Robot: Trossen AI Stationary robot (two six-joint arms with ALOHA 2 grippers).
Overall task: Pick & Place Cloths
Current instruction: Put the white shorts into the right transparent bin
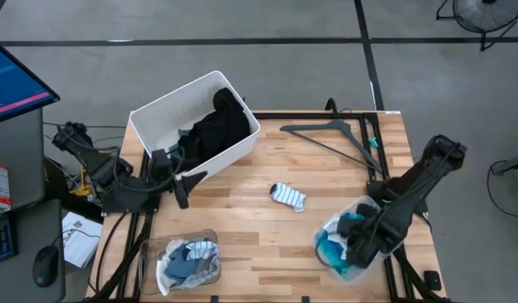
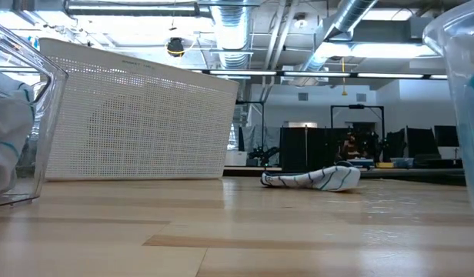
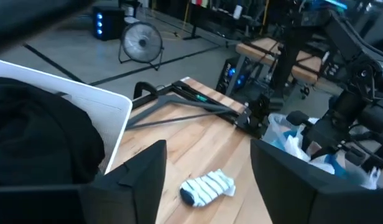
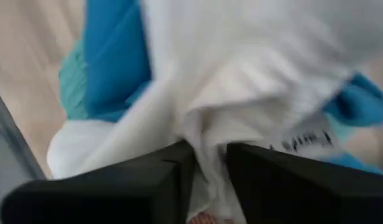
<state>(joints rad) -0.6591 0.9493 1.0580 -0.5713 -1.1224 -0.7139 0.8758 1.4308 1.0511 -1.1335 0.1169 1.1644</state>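
The right gripper [image 4: 207, 165] is seen in the right wrist view pressed down into a heap of cloths, its two dark fingers standing a narrow gap apart with a fold of white cloth [image 4: 241, 81] caught between them; whether that fold is actually pinched cannot be told. Turquoise cloth [image 4: 114, 56] lies just beside the white one in the upper left of that picture. In the high view the same gripper [image 1: 360, 240] is found at the lower right of the frame, lowered into a clear container [image 1: 330, 227] that holds turquoise and white cloths.

The left gripper [image 3: 207, 163] is shown in the left wrist view with its fingers spread wide and nothing between them. In the high view it [image 1: 179, 172] is placed at the centre left, at the near edge of the white bin [image 1: 166, 105], in which black cloth [image 1: 217, 126] is piled.

A small white-and-blue striped cloth [image 1: 288, 196] lies alone on the wooden table [image 1: 242, 219], near the middle of the high view. A black hanger [image 1: 335, 139] rests toward the upper right. A second clear container [image 1: 150, 252] with grey and white cloths [image 1: 187, 261] stands at the lower left.
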